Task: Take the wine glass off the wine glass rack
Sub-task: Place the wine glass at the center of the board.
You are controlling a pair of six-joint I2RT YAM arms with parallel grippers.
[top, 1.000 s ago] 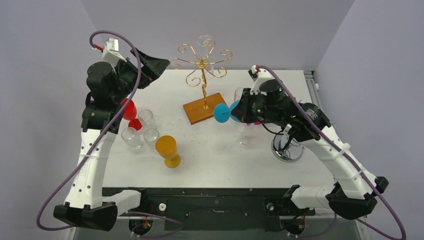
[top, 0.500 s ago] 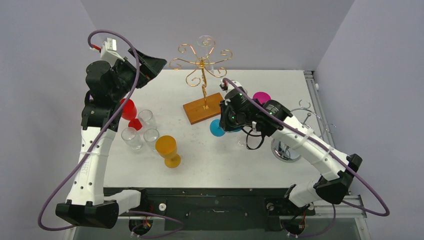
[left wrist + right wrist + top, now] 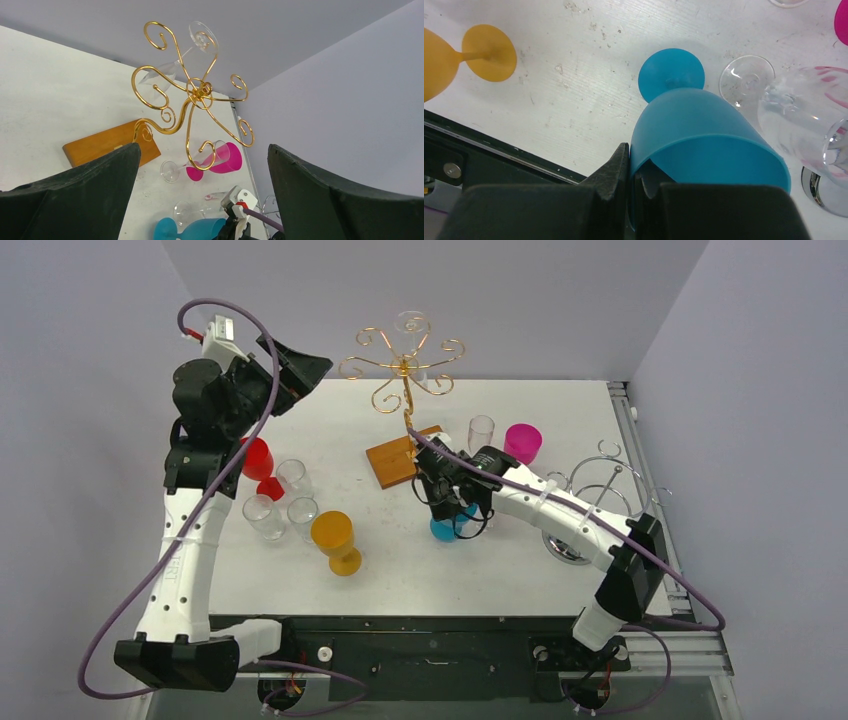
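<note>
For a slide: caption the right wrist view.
Right gripper shut on the rim of the blue wine glass, beside a clear glass.

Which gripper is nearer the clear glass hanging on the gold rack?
Left. The left gripper hovers open, raised beside the wine glass rack, facing the hanging wine glass. The right gripper is low over the table, shut on the blue glass.

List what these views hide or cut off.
- Top view: right gripper covers most of the blue glass; whether its foot touches the table is unclear.
- Right wrist view: yellow glass cut off by the left edge.
- Left wrist view: a finger hides part of the rack base.
</note>
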